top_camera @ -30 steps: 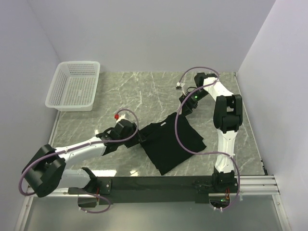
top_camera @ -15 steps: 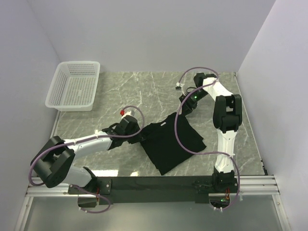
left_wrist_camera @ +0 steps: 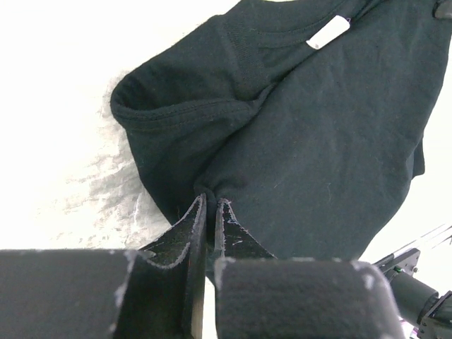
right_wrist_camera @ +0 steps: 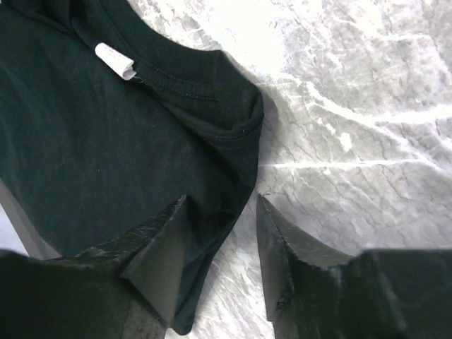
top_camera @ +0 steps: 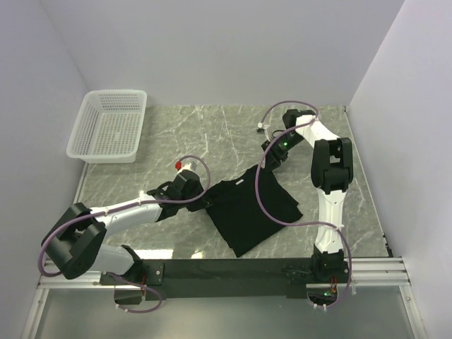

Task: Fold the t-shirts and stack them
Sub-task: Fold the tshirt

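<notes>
shirt: one black t-shirt [top_camera: 254,208] was seen, laid rumpled on the marble worktop [top_camera: 212,134], roughly mid-worktop between the two arms. No second shirt was in view.
orientation: collar and white neck label [right_wrist_camera: 116,62] were turned to the far side and the hem toward the arm bases. The long axis ran far to near, skewed toward the near edge. No starburst logo could be made out.
left fingers: the left fingers [left_wrist_camera: 187,229] were closed on a pinch of cloth at the shirt's left edge, just below the sleeve opening. Fabric was bunched at the tips.
right fingers: the right fingers [right_wrist_camera: 159,240] were spread apart and nothing was held. One finger sat over the cloth at the far right shoulder, the other over bare marble, so the sleeve hem was straddled.
key relation: the shirt lay between the two sets of fingers, left side gripped, far-right corner only bracketed. The right arm was nearer the shoulder that was left to take.
next (judged): the right fingers would need to be closed on that hem before any lift or fold.
risk (judged): a thin pinch could be slipped under tension.
basket: the white mesh basket [top_camera: 108,126] stood at the far left, well apart from the shirt.
stack: not yet started.
</notes>
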